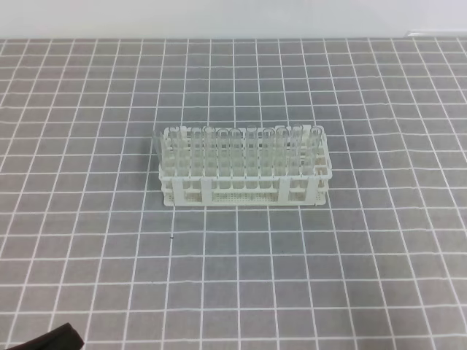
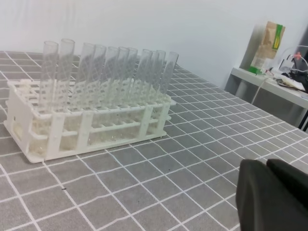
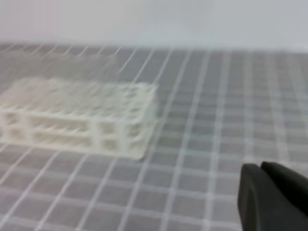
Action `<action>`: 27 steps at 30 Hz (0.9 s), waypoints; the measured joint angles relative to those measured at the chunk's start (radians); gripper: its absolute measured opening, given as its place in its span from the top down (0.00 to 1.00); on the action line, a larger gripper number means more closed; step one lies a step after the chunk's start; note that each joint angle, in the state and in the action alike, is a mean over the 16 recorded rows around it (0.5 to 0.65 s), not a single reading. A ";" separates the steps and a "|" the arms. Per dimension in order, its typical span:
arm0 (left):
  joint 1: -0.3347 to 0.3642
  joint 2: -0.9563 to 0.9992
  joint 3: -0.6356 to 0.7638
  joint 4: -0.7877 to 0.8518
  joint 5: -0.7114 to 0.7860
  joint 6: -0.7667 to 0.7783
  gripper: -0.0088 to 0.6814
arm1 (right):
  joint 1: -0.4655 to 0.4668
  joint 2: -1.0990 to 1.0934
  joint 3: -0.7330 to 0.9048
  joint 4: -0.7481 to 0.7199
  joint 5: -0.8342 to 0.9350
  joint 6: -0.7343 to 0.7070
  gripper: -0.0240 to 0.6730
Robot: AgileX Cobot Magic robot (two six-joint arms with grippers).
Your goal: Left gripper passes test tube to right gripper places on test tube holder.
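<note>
The white test tube holder [image 1: 244, 182] stands mid-table on the grey grid mat, and it also shows in the left wrist view [image 2: 86, 127] and, blurred, in the right wrist view [image 3: 77, 120]. Several clear test tubes [image 2: 110, 72] stand upright along its near row. No loose test tube shows anywhere. My left gripper [image 2: 266, 163] sits low at the frame's bottom right, shut and holding nothing, well short of the holder. A black bit of the left arm [image 1: 57, 337] peeks in at the exterior view's bottom left. My right gripper [image 3: 261, 167] is likewise shut and holds nothing.
The grey mat with white grid lines [image 1: 350, 277] covers the whole table. A tiny dark speck [image 1: 171, 237] lies in front of the holder. Beyond the table's far right edge stands a side bench with a paper bag [image 2: 269, 45] and cables [image 2: 293, 72].
</note>
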 joint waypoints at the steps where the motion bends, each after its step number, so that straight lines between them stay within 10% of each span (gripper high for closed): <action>1: 0.000 0.000 0.000 0.000 0.000 0.000 0.99 | -0.025 -0.036 0.022 0.003 -0.004 -0.005 0.98; 27: 0.000 -0.001 0.002 0.010 -0.002 0.002 0.99 | -0.121 -0.236 0.182 -0.163 -0.062 0.088 0.98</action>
